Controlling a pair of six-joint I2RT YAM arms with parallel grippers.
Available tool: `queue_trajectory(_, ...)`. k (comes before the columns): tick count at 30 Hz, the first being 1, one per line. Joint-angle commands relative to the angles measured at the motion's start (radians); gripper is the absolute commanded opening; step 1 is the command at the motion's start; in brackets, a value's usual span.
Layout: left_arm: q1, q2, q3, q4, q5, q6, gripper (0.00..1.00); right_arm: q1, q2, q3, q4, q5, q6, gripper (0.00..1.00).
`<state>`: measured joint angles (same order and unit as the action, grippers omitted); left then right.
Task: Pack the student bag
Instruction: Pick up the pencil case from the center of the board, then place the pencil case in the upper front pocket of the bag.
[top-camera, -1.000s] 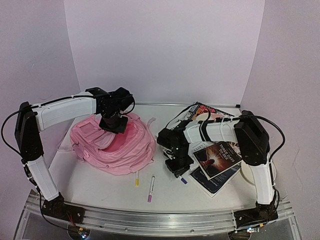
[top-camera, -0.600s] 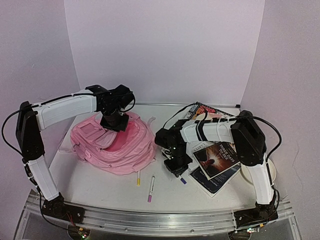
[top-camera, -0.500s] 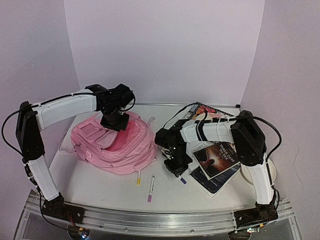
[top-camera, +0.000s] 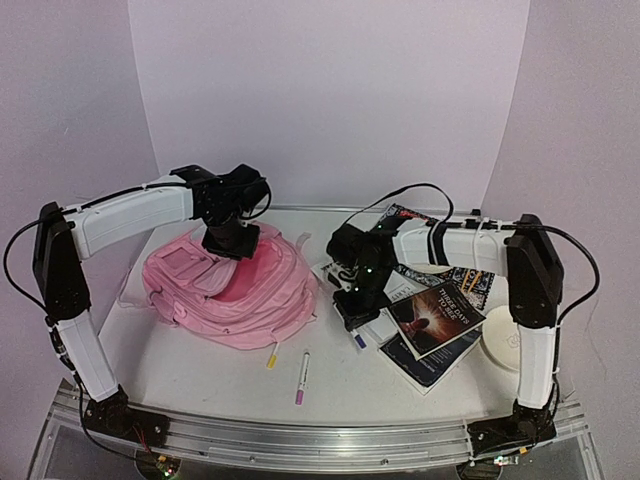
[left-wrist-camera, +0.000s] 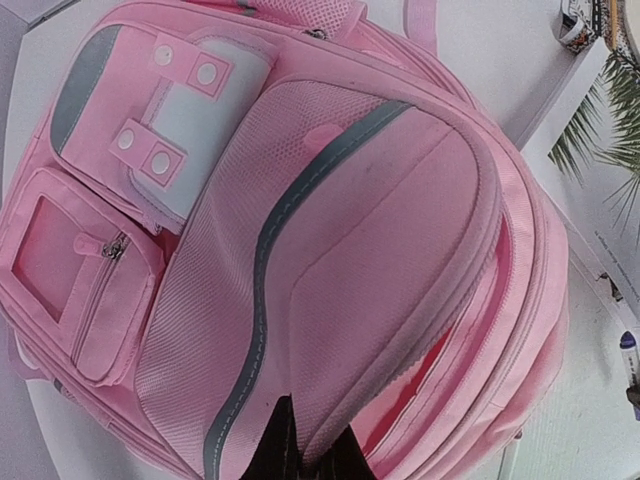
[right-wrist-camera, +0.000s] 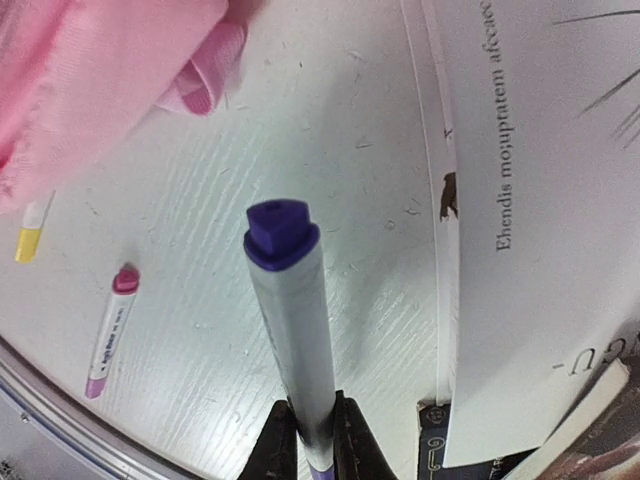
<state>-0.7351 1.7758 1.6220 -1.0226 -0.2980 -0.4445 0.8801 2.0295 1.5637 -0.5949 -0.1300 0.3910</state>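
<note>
The pale-pink student bag (top-camera: 225, 290) lies on the left half of the table with its front pockets facing up. My left gripper (top-camera: 228, 245) is shut on the bag's front flap and holds it up, so the main opening gapes. In the left wrist view (left-wrist-camera: 305, 452) the dark fingertips pinch the flap of the bag (left-wrist-camera: 300, 230) beside the darker pink inside (left-wrist-camera: 470, 365). My right gripper (top-camera: 358, 310) is shut on a white marker with a purple cap (right-wrist-camera: 290, 310) and holds it just above the table (right-wrist-camera: 310, 435). The marker's end shows below that gripper (top-camera: 360, 341).
A pink-capped marker (top-camera: 302, 378) and a yellow-capped marker (top-camera: 271, 357) lie on the table in front of the bag. They also show in the right wrist view as the pink marker (right-wrist-camera: 110, 330) and the yellow one (right-wrist-camera: 30, 235). Stacked books (top-camera: 435, 315), a magazine (top-camera: 420, 225) and a white disc (top-camera: 510, 345) lie to the right.
My right gripper has risen a little and shifted back and right, with the purple-capped marker in it. The yellow marker has tilted slightly. The left gripper has stayed on the flap.
</note>
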Motion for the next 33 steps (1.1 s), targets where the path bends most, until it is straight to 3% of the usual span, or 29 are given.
queue_trajectory(1, 0.003, 0.008, 0.087, 0.034, 0.032, -0.013, 0.00, -0.008, -0.099, -0.030, 0.024, -0.098, 0.051, 0.00)
queue_trajectory(10, 0.003, 0.021, 0.108, 0.039, 0.116, -0.020, 0.00, -0.013, -0.149, -0.063, 0.352, -0.309, 0.276, 0.00)
queue_trajectory(18, 0.002, 0.016, 0.127, 0.053, 0.219, -0.025, 0.00, -0.015, -0.084, -0.034, 0.684, -0.418, 0.525, 0.00)
queue_trajectory(33, 0.002, -0.021, 0.103, 0.081, 0.293, -0.030, 0.00, -0.043, 0.141, 0.101, 0.942, -0.410, 0.790, 0.01)
